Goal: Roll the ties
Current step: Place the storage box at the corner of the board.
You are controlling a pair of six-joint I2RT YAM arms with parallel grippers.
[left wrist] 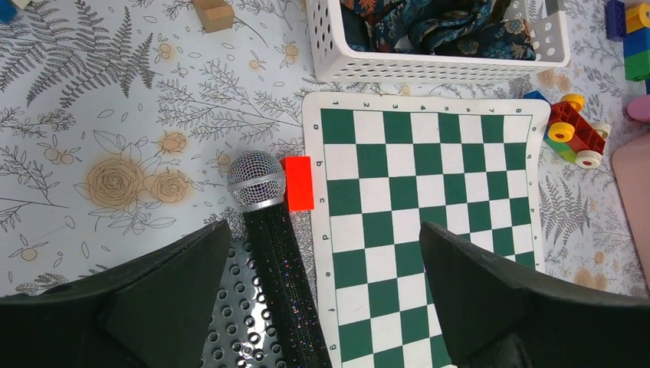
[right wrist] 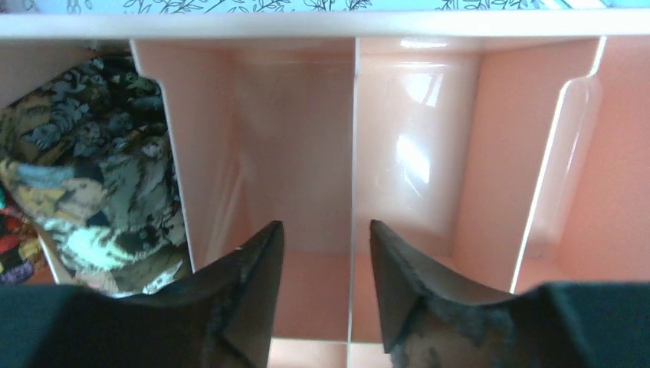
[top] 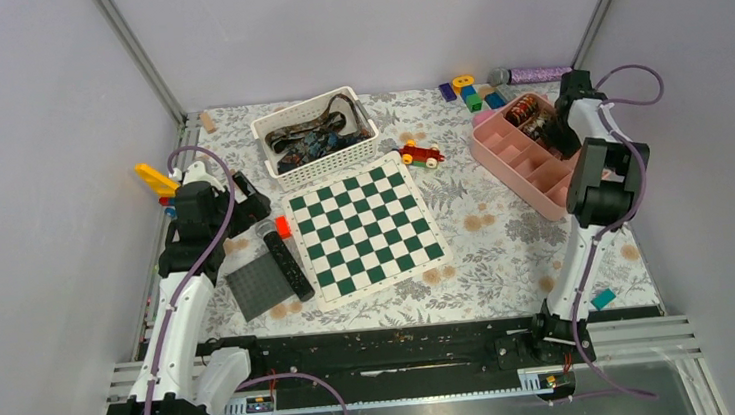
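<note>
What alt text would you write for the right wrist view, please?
The right gripper, jaws apart and empty, hangs over two empty compartments of a pink tray. A dark floral tie sits bundled in the compartment at the left.

Floral table (top: 488,257): chessboard (top: 365,226), basket (top: 325,169), pink tray (top: 531,168), mic (top: 286,260).

The pink organizer (right wrist: 291,130) is glossy smooth plastic; the tie (right wrist: 100,184) in it is matt patterned cloth.
</note>
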